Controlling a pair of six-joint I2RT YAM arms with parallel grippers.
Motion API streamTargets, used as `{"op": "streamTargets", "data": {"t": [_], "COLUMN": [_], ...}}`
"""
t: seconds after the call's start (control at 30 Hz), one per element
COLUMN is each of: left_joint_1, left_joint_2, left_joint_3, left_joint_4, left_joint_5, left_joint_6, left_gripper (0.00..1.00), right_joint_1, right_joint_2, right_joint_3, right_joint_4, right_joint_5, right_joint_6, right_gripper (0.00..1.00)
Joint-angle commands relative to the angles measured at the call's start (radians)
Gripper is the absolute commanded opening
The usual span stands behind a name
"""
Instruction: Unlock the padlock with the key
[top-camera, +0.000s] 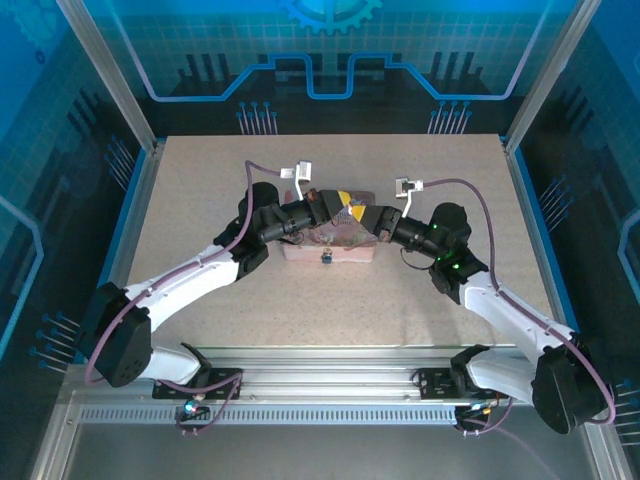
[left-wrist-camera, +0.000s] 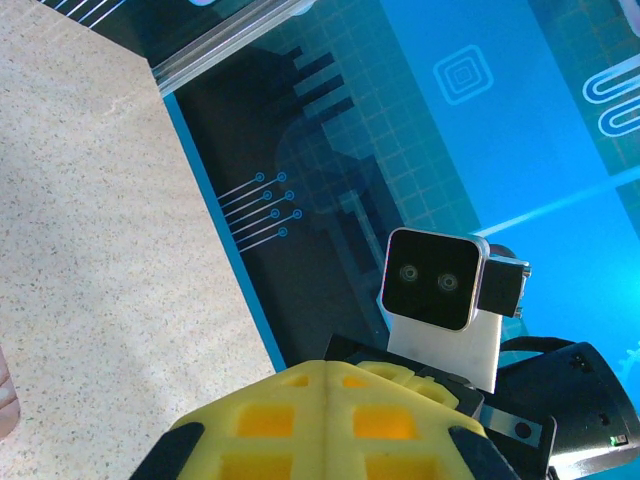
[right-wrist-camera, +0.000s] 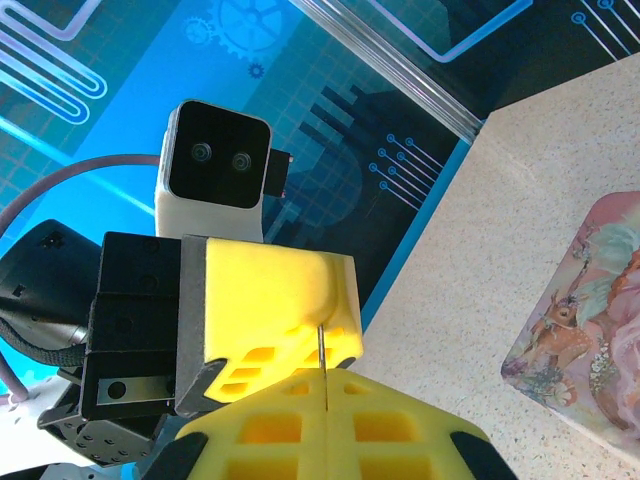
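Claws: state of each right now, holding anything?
Left claw: closed, the key also in its grip.
Right claw: closed on a thin dark sliver that sticks up from the seam, apparently the key.

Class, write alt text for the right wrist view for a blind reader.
A thin dark key stands pinched in the seam of the right claw's shut yellow fingers, its tip overlapping the left claw opposite. A pink illustrated tin lies on the speckled table at right.
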Motion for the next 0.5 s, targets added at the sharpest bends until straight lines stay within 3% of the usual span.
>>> {"op": "streamTargets", "data": {"t": [0.0,0.1,0.23,0.47], "left_joint_1": [-0.004,-0.005,-0.005,0.004], "left_joint_2": [-0.021,-0.024,-0.032,-0.041], "left_joint_3": [-0.002,-0.002,-0.007,0.01], "left_joint_4": [0.034,0.032,0.017,-0.048], "left_joint_5": [-0.002,0.004,0.007,0.072], "left_joint_6": [-0.004,-0.004,-0.003,0.005], "left_gripper": [0.0,0.0,0.23,0.39], "right_joint_1": [-0.003,-0.005,-0.008,-0.018], "right_joint_2": [-0.022,-0.023,-0.025,-0.026], "right_joint_3": [0.027,0.03,0.032,0.06], "right_joint_4": [-0.005,-0.008,-0.01,-0.053], "right_joint_5": [-0.017,-0.02,-0.031,-0.09], "right_joint_6": [-0.025,-0.027,-0.033,-0.061], "right_gripper": [0.0,0.0,0.0,0.0]}}
